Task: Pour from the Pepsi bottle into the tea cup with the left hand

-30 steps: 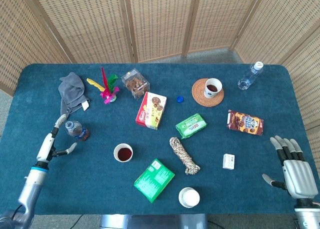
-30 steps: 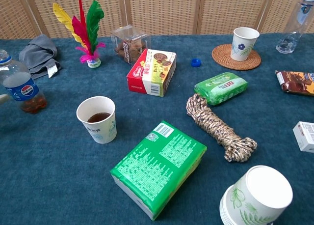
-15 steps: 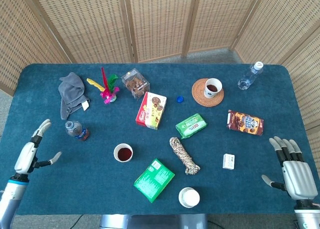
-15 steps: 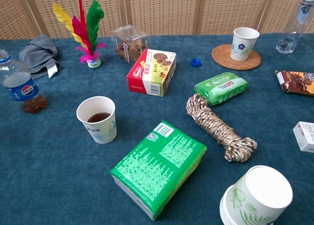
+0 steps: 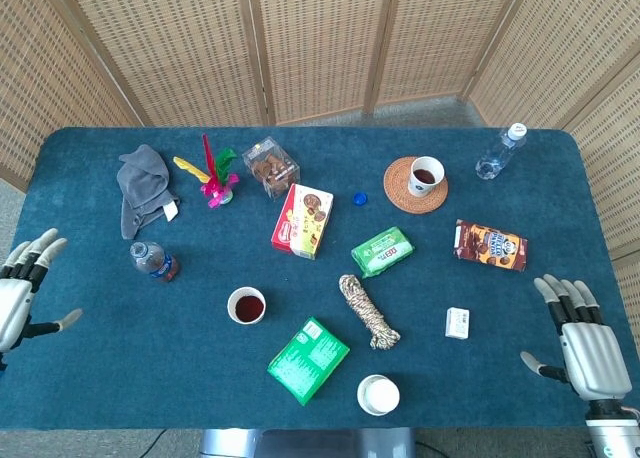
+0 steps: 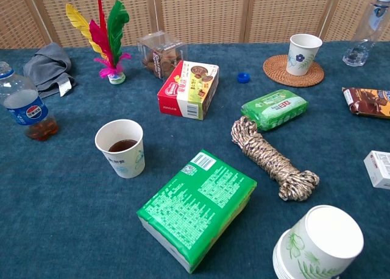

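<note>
Your Pepsi bottle (image 5: 153,261) stands upright at the left of the frame on the blue worktop (image 5: 120,358), uncapped, with a blue label and only a little dark drink at the bottom. The tea cup (image 5: 246,305), a white paper cup holding dark liquid, sits to its lower right, well apart. Your left hand (image 5: 18,293) is at the far left edge, fingers spread and holding nothing. Your right hand (image 5: 583,343) rests at the lower right, fingers likewise spread and empty.
</note>
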